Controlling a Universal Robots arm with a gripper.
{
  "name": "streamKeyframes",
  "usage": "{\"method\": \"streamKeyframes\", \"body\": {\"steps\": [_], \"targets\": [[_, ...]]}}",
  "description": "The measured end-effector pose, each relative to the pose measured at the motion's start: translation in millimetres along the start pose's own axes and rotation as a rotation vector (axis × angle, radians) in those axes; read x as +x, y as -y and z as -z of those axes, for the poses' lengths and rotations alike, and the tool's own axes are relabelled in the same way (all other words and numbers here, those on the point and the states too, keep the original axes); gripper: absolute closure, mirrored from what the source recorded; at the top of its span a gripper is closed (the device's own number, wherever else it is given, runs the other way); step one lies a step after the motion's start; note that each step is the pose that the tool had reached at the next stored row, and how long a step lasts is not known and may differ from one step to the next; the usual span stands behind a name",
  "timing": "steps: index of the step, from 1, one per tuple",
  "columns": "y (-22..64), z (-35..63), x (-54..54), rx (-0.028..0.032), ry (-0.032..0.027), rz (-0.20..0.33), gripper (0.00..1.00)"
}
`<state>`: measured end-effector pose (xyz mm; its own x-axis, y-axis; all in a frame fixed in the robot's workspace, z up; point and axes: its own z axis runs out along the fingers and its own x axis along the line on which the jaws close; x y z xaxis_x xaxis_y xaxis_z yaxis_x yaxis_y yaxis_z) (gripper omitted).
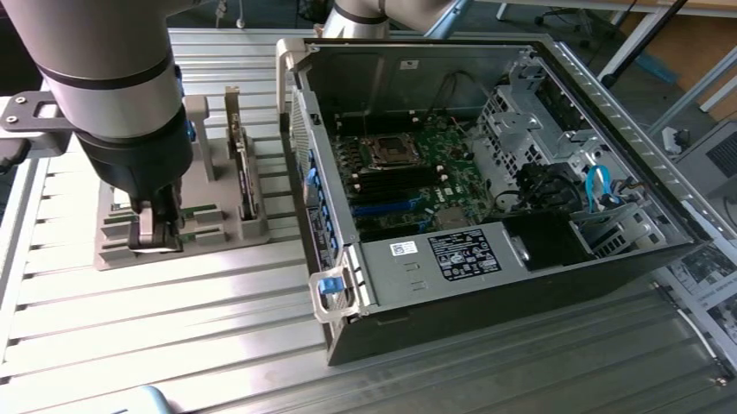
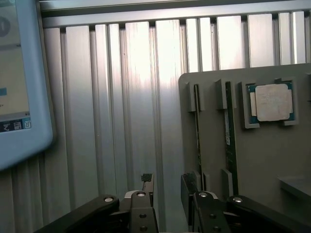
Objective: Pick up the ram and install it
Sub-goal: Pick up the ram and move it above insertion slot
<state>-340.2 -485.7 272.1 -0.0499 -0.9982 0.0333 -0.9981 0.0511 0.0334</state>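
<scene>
- ram [image 2: 228, 141] stands on edge in a slot of the gray holder [image 2: 262, 160], with 1 more thin stick [image 2: 197, 131] in the next slot
- gripper [image 2: 167, 194] at holder's edge, fingers spread apart, gripping nothing
- holder at exterior view's left, open PC case [image 1: 392, 267] at its right

Gripper [image 1: 155, 233] downward, jaws apart

Exterior high, oblique — wrist behind tool [image 2: 167, 182]

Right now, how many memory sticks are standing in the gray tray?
2. One memory stick stands beside the square chip; the other memory stick stands one slot further away. More may be hidden.
</scene>
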Motion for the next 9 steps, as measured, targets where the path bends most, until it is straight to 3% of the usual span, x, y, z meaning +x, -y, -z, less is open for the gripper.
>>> {"method": "streamKeyframes", "body": {"steps": [9], "targets": [[-0.2, -3.8, -6.1, 0.0001, -0.0014, 0.0, 0.64]]}}
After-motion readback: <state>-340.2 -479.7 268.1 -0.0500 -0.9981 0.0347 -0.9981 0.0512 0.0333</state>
